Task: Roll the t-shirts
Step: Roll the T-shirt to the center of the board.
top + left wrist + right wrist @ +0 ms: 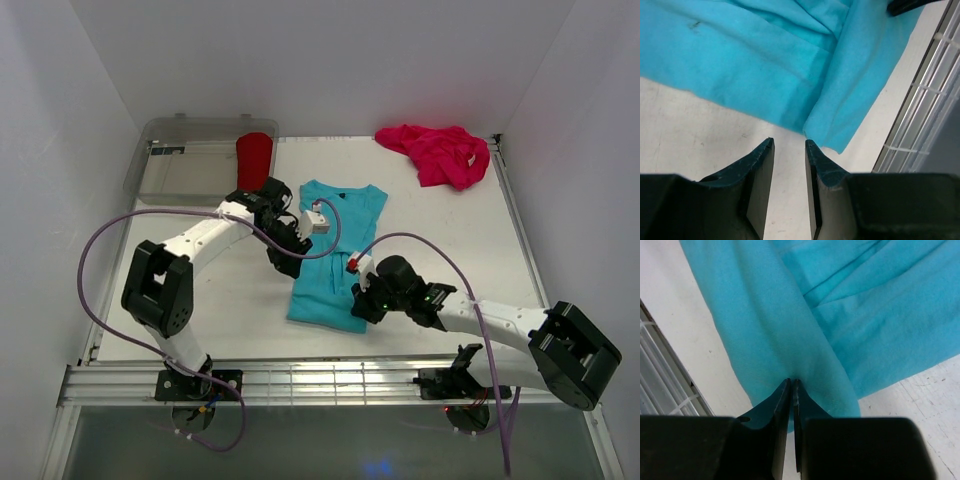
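Note:
The turquoise t-shirt (335,250) lies flat mid-table, folded lengthwise, collar to the far side. My left gripper (289,266) is at its left edge; in the left wrist view it (789,142) is open and empty, its tips just short of the shirt's edge (810,75). My right gripper (360,303) is at the shirt's near right corner; in the right wrist view it (792,382) is shut on a fold of the turquoise cloth (780,325). The magenta t-shirt (440,152) lies crumpled at the back right. The red t-shirt (254,158) sits rolled up at the back left.
A clear plastic bin (185,165) stands at the back left, the red shirt at its right end. White walls enclose the table on three sides. A metal rail (330,380) runs along the near edge. Purple cables loop from both arms.

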Motion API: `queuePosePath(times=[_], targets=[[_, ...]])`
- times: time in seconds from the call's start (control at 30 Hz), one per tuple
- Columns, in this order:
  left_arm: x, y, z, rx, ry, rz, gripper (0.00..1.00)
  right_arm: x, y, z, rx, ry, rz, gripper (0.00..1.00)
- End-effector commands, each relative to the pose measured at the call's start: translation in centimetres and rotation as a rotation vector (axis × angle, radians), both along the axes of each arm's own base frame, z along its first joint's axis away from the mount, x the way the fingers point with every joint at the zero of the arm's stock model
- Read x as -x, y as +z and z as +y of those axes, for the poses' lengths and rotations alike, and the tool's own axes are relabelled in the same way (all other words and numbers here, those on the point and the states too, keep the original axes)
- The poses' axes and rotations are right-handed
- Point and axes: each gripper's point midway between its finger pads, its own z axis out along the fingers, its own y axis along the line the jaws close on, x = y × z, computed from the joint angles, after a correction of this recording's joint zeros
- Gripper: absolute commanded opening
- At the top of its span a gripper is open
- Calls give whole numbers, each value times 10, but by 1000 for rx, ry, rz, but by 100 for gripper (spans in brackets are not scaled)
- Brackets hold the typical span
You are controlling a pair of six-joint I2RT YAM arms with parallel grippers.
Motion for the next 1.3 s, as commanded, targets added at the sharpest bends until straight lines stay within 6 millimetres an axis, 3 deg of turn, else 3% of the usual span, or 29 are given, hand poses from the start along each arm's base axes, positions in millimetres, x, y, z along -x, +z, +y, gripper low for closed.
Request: queuePosePath(times=[0.0, 0.07, 0.2, 0.33, 0.5, 0.63, 0.8, 0.93, 0.97, 1.13, 1.2, 1.27], targets=[[-4, 40, 0, 43, 93, -74, 41, -16, 14, 7, -30, -83, -13, 12], [18, 28, 4, 35, 113, -4, 40, -18, 15, 7, -34, -101, -2, 13], [30, 20, -1, 43, 116, -91, 41, -19, 15, 11, -35, -85, 2, 13], [42, 20, -31, 27, 109, -72, 40, -22, 24, 14, -46, -63, -21, 14], [40, -24, -18, -55, 114, -75, 37, -19, 49, 12, -101, -22, -96, 17], [41, -42, -13, -64, 162, -49, 37, -16, 51, -2, -70, 5, -185, 20], [32, -27, -27, 13, 161, -69, 37, -1, 49, -13, 33, 202, -355, 34], [24, -29, -19, 22, 205, -35, 38, 13, 51, -8, 56, 310, -492, 47], [21, -28, -16, 21, 212, -37, 38, 15, 49, -8, 65, 322, -508, 55], [17, -23, -8, 14, 207, -60, 39, 20, 26, -13, 174, 307, -556, 69], [19, -23, -4, 8, 189, -76, 40, 20, 19, -12, 205, 313, -571, 83], [21, -30, 3, -22, 194, -76, 40, 23, 15, -10, 233, 331, -581, 85]])
